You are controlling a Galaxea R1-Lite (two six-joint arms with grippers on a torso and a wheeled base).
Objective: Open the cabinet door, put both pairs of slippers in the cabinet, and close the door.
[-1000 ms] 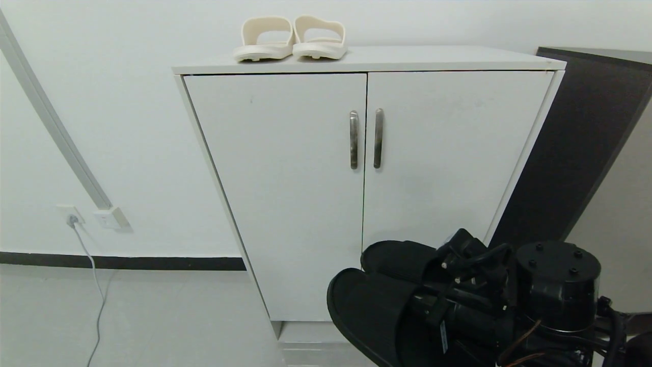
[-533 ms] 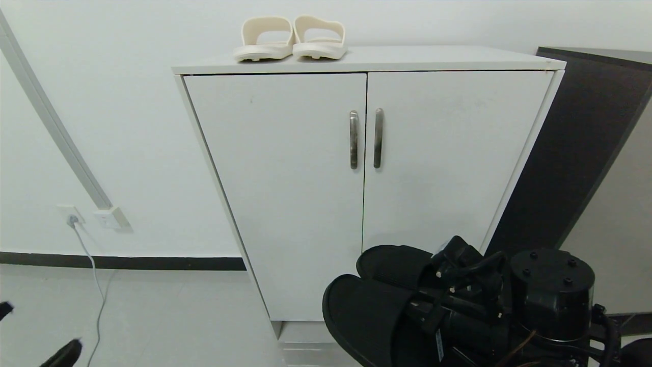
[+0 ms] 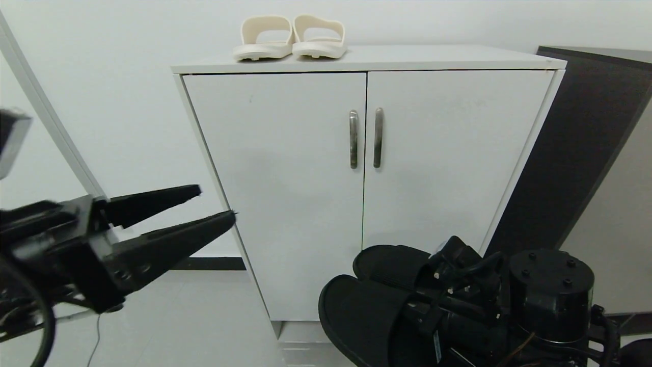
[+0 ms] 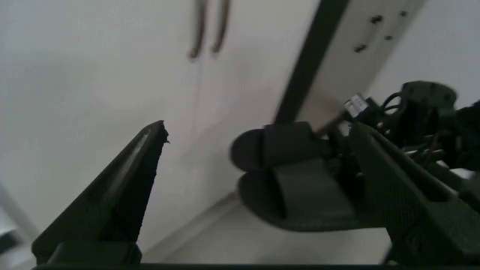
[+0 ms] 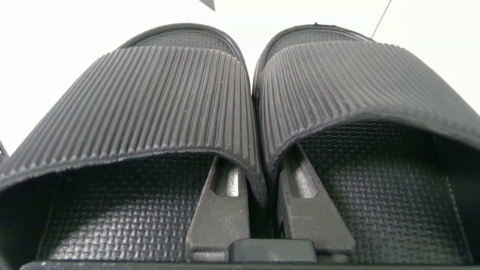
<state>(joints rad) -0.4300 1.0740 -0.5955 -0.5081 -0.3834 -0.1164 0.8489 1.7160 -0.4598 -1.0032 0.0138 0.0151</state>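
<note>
Two blk slippers [image 3: 368, 310] in R fingers [image 5: 219, 216]

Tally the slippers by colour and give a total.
cream slippers: 2
black slippers: 2
Total: 4

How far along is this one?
Nothing finished: both cabinet doors are shut. In hand: the right hand grips the black slippers; the left hand is open, short of the handles. Left: open, stow both pairs, including the cream slippers on top, close.
</note>
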